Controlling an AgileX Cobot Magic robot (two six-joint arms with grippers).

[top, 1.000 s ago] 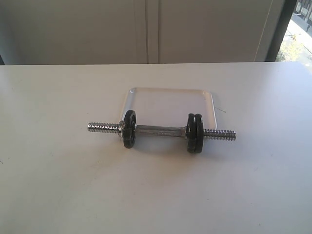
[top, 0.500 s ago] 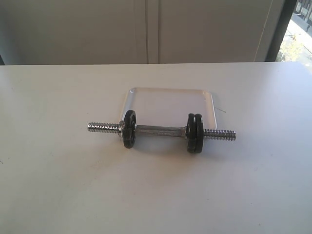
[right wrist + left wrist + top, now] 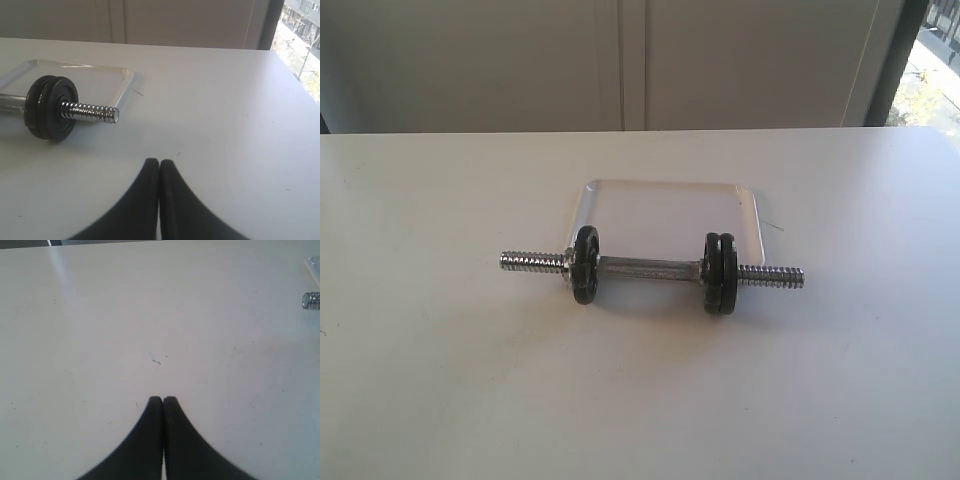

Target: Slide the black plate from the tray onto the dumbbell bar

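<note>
The black plate (image 3: 585, 265) stands upright on the dumbbell bar (image 3: 648, 269), left of the grip; two like plates (image 3: 721, 274) stand together at the right. The bar lies on the white desk (image 3: 640, 400), just in front of the tray (image 3: 665, 205). Pale wall panels (image 3: 470, 60) stand behind, with a window (image 3: 935, 70) at the right. The left fingers (image 3: 155, 406) and right fingers (image 3: 151, 168) are pressed together, gripping nothing.

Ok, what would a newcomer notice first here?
The bar lies on the table, one black plate on its left part, a pair on its right. The white tray behind it holds nothing. The left pincer and right pincer hang shut above bare table.
</note>
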